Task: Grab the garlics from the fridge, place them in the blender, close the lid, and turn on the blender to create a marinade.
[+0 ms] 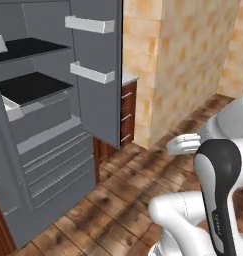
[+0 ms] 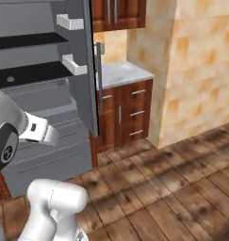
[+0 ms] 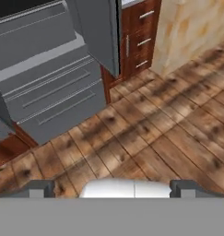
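Observation:
The fridge (image 1: pixel 48 135) stands open on the left, a tall grey cabinet with dark shelves (image 1: pixel 33 86) and grey drawers (image 3: pixel 53 99). Its door (image 1: pixel 99 95) swings out toward me and carries white bins (image 1: pixel 92 74). A small pale spot (image 2: pixel 11 79) lies on the lower dark shelf, too small to tell whether it is one of the garlics. My gripper (image 3: pixel 112 189) hangs open over the wooden floor in front of the drawers, with nothing between its fingertips (image 3: pixel 39 188). The blender and the lid are out of view.
Right of the fridge door stands a dark wood cabinet (image 2: pixel 127 110) with drawers and a grey counter top (image 2: pixel 121 73); upper cabinets (image 2: pixel 117 13) hang above it. A tan tiled wall (image 2: pixel 200 70) juts out further right. Open wooden floor (image 3: pixel 159 133) stretches ahead.

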### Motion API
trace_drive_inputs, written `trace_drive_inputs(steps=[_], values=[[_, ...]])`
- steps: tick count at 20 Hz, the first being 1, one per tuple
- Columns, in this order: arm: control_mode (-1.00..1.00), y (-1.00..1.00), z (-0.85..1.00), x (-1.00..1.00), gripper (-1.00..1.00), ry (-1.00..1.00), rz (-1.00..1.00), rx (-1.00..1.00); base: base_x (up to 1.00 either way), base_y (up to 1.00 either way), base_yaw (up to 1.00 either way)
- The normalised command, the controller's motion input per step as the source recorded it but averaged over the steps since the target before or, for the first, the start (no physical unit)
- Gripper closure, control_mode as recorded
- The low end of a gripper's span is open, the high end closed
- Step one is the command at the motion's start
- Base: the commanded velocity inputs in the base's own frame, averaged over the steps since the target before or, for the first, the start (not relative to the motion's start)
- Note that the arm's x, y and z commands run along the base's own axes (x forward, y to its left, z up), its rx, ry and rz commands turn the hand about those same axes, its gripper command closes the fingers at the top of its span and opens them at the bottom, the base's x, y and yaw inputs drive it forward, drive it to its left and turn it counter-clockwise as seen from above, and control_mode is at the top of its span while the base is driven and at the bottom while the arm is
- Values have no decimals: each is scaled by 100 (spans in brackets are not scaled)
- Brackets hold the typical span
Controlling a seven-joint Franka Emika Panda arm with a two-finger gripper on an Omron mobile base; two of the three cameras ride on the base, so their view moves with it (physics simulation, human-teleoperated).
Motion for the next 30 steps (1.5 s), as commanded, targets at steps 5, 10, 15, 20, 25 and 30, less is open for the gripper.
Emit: trace_drive_inputs(steps=[5,10,15,20,25,30], values=[[100,0,0,0,-100,0,0,0,71,9,72],[100,0,0,0,-100,0,0,0,100,-11,60],[100,0,0,0,-100,0,0,0,86,-50,48],[100,0,0,0,-100,0,0,0,77,-49,33],[100,0,0,0,-100,0,0,0,78,-5,21],[100,0,0,0,-100,0,0,0,35,12,10]])
